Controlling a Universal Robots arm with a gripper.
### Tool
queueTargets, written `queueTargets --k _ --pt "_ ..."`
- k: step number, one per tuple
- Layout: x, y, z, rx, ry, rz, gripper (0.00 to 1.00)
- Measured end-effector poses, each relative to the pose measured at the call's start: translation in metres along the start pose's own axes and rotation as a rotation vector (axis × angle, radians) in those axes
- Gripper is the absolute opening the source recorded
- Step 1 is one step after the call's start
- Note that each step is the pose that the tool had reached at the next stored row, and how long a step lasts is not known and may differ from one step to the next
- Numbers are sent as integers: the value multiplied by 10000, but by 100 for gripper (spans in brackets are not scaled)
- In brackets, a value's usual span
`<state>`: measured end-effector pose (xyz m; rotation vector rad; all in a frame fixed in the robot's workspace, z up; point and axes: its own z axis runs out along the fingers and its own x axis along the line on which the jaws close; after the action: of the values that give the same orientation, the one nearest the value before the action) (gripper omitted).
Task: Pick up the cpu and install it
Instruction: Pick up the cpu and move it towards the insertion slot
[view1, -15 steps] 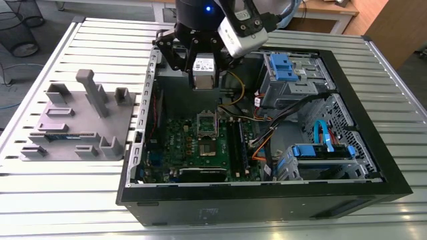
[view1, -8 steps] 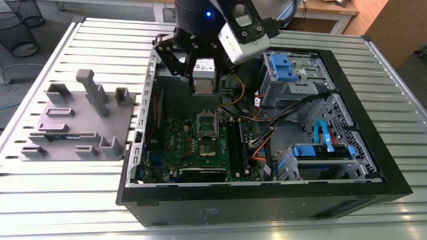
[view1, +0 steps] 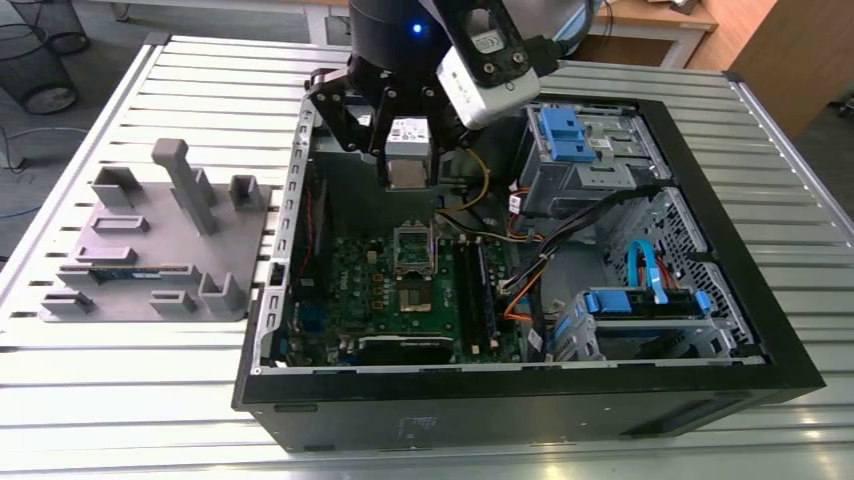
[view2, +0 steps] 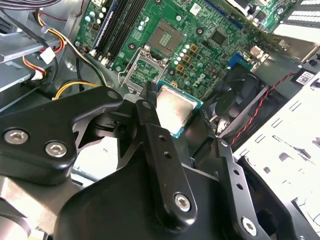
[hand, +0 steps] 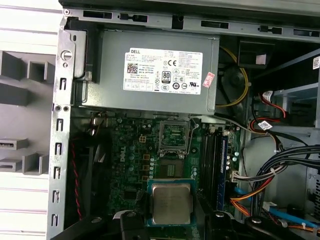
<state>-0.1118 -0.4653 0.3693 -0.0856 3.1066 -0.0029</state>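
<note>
My gripper (view2: 178, 106) has the cpu (hand: 171, 202) in it, so I judge the step in hand to be bringing the chip over the socket (hand: 173, 166) and seating it. To do that well I should hold the chip level, square its edges to the socket and match its keyed corner. Then I should go straight down with no sideways slide, since I'd expect the contacts to bend easily. It needs only light force. If the chip does not sit flat, I should lift and line it up again rather than press.

My fingers (view2: 152, 120) are closed narrow on two opposite edges of the cpu, and its silver top and green rim show in both wrist views. It hangs clear above the board (hand: 130, 165), not in the socket, which looks open and unfilled. Past the socket stands the grey power supply (hand: 160, 65), and orange cables (hand: 250, 192) run off to one side. In the exterior view the case (view1: 534, 412) lies open on the table (view1: 134, 400), with a grey holder (view1: 147, 250) on the exterior view's left.
</note>
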Motion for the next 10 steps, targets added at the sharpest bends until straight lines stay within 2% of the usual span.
queueTargets --k 10 --pt "6 -12 164 0 0 0 47"
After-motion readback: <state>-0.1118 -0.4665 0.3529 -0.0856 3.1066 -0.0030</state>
